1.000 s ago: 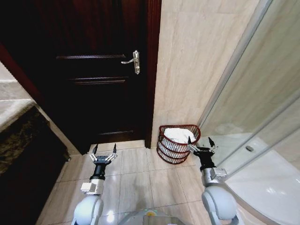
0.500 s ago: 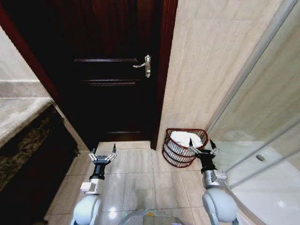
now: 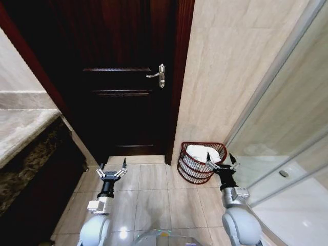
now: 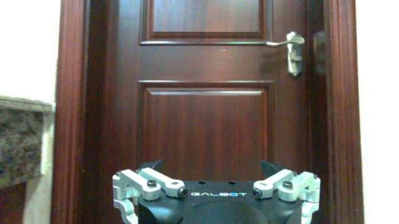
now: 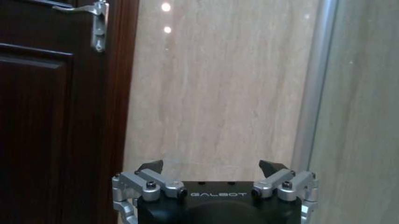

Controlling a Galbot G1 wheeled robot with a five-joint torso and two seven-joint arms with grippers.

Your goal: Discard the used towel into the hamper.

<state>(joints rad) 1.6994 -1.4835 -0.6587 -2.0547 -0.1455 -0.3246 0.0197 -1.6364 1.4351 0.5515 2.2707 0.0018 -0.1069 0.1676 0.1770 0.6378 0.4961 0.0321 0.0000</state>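
- You face a dark reddish-brown panelled wooden door (image 3: 123,87) with a silver lever handle (image 3: 158,74), set in a matching frame; beige glossy stone tiles cover the wall (image 3: 230,72) to its right.
- The small round dark reddish-brown wire hamper (image 3: 200,162) stands on the floor in the corner, against that tiled wall and just beside the door frame. Its thin ribs taper slightly under a thicker rim, and a white crumpled towel (image 3: 202,152) lies inside it.
- The pale glossy square floor tiles (image 3: 154,195) lie open between the arms and the door.
- A speckled dark stone counter (image 3: 25,148) closes your left side; a slanted glass shower panel with a metal edge (image 3: 271,128) closes the right.
- Your left gripper (image 3: 113,167) hangs low over the open floor, fingers spread and holding nothing.
- Your right gripper (image 3: 221,159) sits just in front of the hamper's near rim, fingers spread and holding nothing.
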